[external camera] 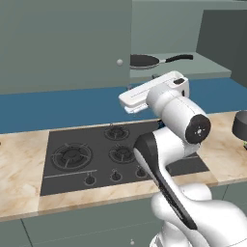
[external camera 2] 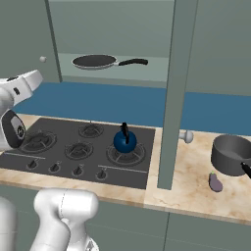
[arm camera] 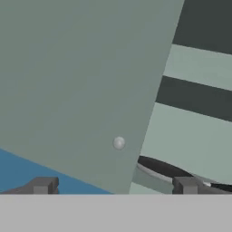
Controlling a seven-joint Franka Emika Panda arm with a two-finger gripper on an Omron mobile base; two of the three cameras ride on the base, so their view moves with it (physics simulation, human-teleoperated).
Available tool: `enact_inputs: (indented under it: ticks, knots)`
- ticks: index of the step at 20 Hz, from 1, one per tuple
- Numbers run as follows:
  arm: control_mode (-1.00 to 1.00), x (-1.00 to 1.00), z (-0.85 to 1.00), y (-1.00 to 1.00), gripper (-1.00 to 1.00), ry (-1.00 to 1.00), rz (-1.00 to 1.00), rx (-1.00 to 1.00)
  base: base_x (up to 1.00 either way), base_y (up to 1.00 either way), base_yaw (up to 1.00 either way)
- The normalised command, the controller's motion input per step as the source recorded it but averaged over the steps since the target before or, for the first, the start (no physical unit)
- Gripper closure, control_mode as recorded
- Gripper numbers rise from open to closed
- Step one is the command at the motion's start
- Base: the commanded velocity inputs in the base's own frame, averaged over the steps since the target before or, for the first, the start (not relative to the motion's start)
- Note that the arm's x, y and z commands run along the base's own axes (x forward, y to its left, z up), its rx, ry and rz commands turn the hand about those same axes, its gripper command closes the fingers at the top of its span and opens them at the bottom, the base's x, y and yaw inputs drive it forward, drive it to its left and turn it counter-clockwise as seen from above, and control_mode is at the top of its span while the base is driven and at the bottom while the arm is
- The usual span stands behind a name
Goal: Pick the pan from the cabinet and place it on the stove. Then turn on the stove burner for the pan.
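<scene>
Up in the cabinet (external camera 2: 112, 29), the pan (external camera 2: 95, 61) is sitting alone on the bottom shelf, its long black handle pointing to the right in the right base view. The cabinet's right door (external camera 2: 171, 93) is standing swung open, edge-on to that camera, while the left door (external camera: 65, 43) is staying flat and closed with its small round knob (arm camera: 118, 143) showing pale in the hand view. The gripper (arm camera: 115, 186) is hanging in front of that closed door with its fingers spread wide and nothing between them. Below, the stove (external camera 2: 78, 147) is carrying a round blue kettle (external camera 2: 125, 140) on its right burner. A deep dark-grey pot (external camera 2: 230, 154) is resting on the counter (external camera 2: 186, 181) to the right, with a small eggplant (external camera 2: 215, 182) lying just beside it.
</scene>
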Motion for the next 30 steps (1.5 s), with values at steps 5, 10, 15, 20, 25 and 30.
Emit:
enact_inputs:
  ticks: [5, 10, 15, 20, 25, 30]
  knots:
    - [-1.0, 0.16, 0.0, 0.12, -1.0, -0.01, 0.04, 0.06, 0.0, 0.0, 0.0]
    - [-1.0, 0.22, 0.01, 0.09, -1.0, 0.0, 0.0, 0.06, 0.0, 0.0, 0.0]
    - [-1.0, 0.2, 0.02, 0.06, -1.0, 0.0, 0.0, 0.04, 0.0, 0.0, 0.0]
    - [-1.0, 0.23, 0.04, 0.0, -1.0, -0.01, 0.0, 0.05, 0.0, 0.0, 0.0]
    - [-1.0, 0.33, 0.01, 0.0, -1.0, 0.0, -0.02, 0.05, 0.0, 0.0, 0.0]
    - [-1.0, 0.33, 0.0, 0.01, -1.0, 0.0, -0.03, 0.05, 0.0, 0.0, 0.0]
